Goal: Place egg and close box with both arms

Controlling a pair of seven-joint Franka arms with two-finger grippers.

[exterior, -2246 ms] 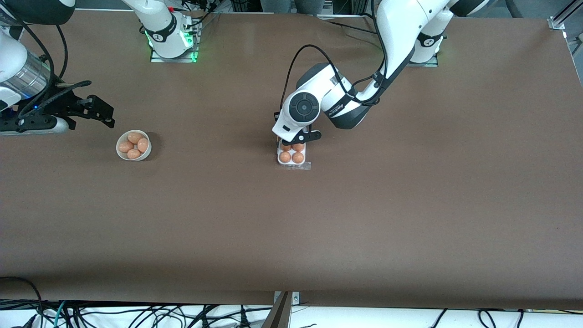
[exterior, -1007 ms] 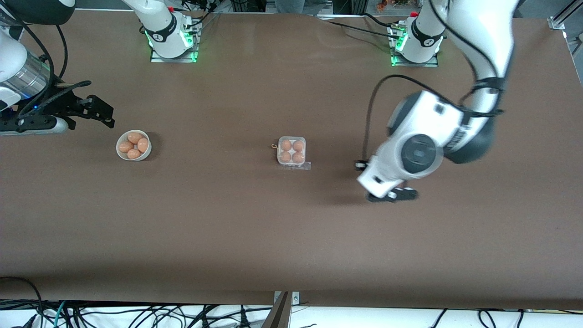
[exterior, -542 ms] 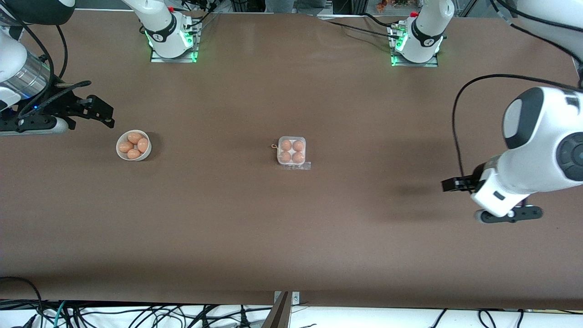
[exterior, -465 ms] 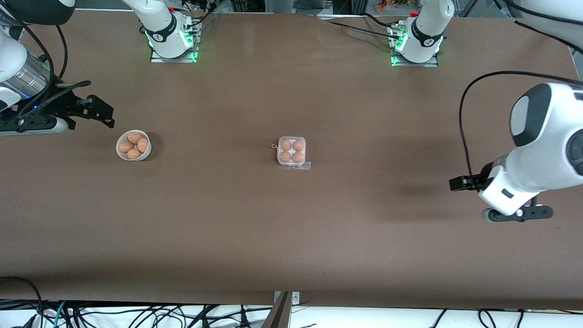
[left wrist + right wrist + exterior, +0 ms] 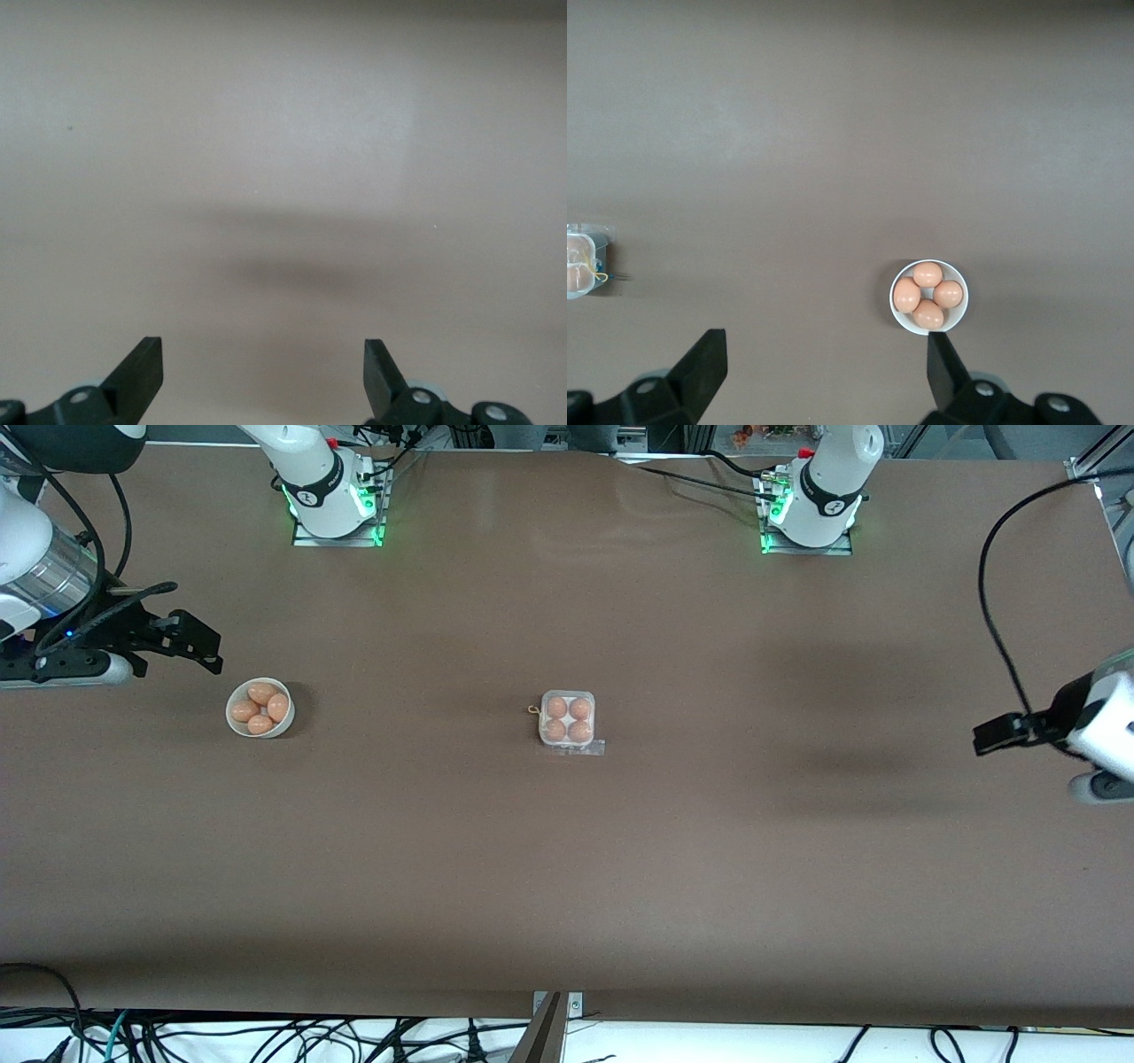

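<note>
The box (image 5: pixel 567 720) sits at the centre of the front view on the brown table (image 5: pixel 567 850), its clear lid apparently down over four brown eggs, one in each cell. Its edge also shows at the left margin of the right wrist view (image 5: pixel 583 261). With every cell filled and the lid seemingly shut, the task looks finished or nearly so, which would explain why neither arm is near it.

The left gripper (image 5: pixel 263 376) hangs at the right edge of the front view (image 5: pixel 1045 731), over bare table at the left arm's end, well apart from the box. Its fingers stand wide and hold nothing; only its shadow falls on the surface below.

The right gripper (image 5: pixel 819 372) waits at the left edge of the front view (image 5: pixel 190 642), just above the white bowl (image 5: pixel 260 708), also wide and empty. The bowl, seen too in the right wrist view (image 5: pixel 928 296), holds four more eggs and lies toward the right arm's end, well apart from the box.

Nothing stands between the box and either gripper. Loose cables (image 5: pixel 266 1036) run along the bottom of the front view, off the work surface.
</note>
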